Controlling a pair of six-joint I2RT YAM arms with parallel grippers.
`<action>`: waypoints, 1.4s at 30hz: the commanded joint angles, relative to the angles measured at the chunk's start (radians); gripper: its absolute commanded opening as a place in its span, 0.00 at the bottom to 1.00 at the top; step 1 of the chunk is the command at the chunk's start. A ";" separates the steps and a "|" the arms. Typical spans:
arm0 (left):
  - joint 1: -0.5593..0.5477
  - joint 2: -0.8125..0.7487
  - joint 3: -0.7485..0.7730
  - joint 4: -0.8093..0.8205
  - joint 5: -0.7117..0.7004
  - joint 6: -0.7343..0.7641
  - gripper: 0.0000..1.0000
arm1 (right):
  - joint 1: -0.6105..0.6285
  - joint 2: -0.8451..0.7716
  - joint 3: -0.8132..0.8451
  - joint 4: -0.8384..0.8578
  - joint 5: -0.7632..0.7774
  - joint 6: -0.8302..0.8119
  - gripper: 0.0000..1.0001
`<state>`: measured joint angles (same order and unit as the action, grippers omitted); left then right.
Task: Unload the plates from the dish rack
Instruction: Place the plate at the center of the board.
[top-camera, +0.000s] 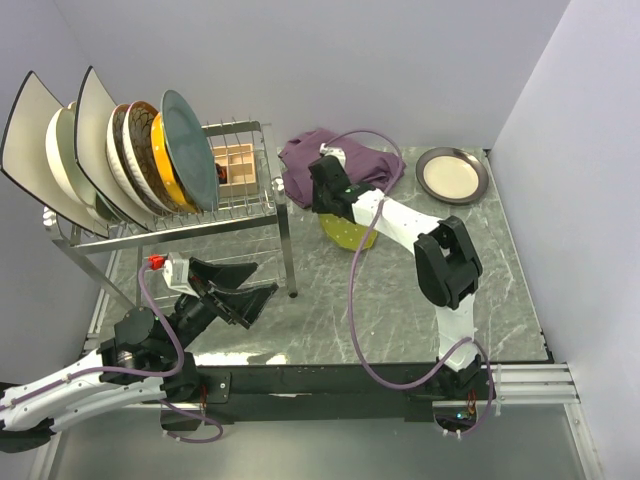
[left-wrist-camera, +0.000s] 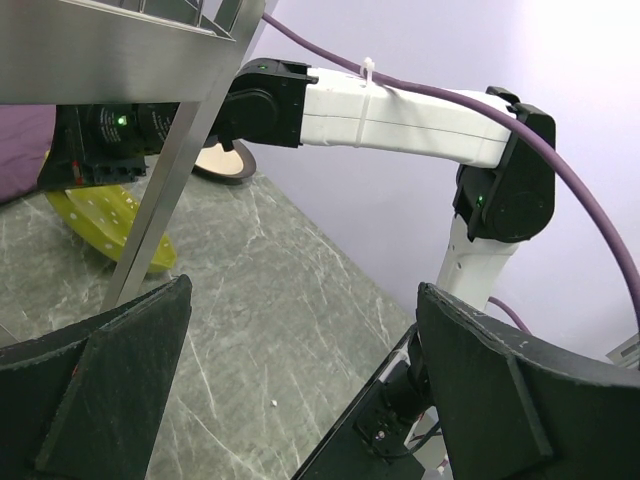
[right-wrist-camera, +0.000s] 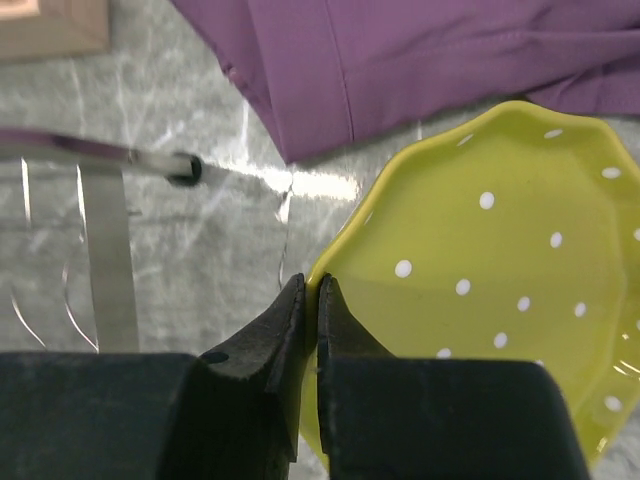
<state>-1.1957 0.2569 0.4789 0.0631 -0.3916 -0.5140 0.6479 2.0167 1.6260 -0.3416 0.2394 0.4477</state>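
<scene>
I see brushed metal on the dish rack (top-camera: 200, 228), glossy glaze on the lime-yellow plate (right-wrist-camera: 500, 290), soft matt purple cloth (right-wrist-camera: 420, 60), a polished veined stone table (top-camera: 400, 300), matt black plastic on my right end effector (right-wrist-camera: 311, 290)

One camera overlooks the counter (top-camera: 400, 310) from above and behind me. My left wrist looks low across it; my right wrist sits close over the lime-yellow plate (right-wrist-camera: 480, 300), seen in all.

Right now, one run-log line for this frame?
left gripper: open, empty, by dish rack | right gripper: shut on lime-yellow plate rim, beside purple cloth | rack: several plates loaded
</scene>
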 joint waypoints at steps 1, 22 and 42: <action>-0.005 0.004 0.001 0.027 -0.009 -0.004 1.00 | -0.025 0.022 -0.008 0.147 -0.091 0.089 0.09; -0.004 0.010 0.001 0.029 -0.010 -0.006 0.99 | -0.024 0.096 -0.038 0.187 -0.137 0.232 0.22; -0.004 0.042 0.007 0.027 -0.021 -0.003 1.00 | -0.063 -0.421 -0.215 0.053 -0.121 0.059 0.48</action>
<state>-1.1957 0.2771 0.4786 0.0631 -0.3985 -0.5140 0.5964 1.7916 1.4528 -0.2863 0.0891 0.5758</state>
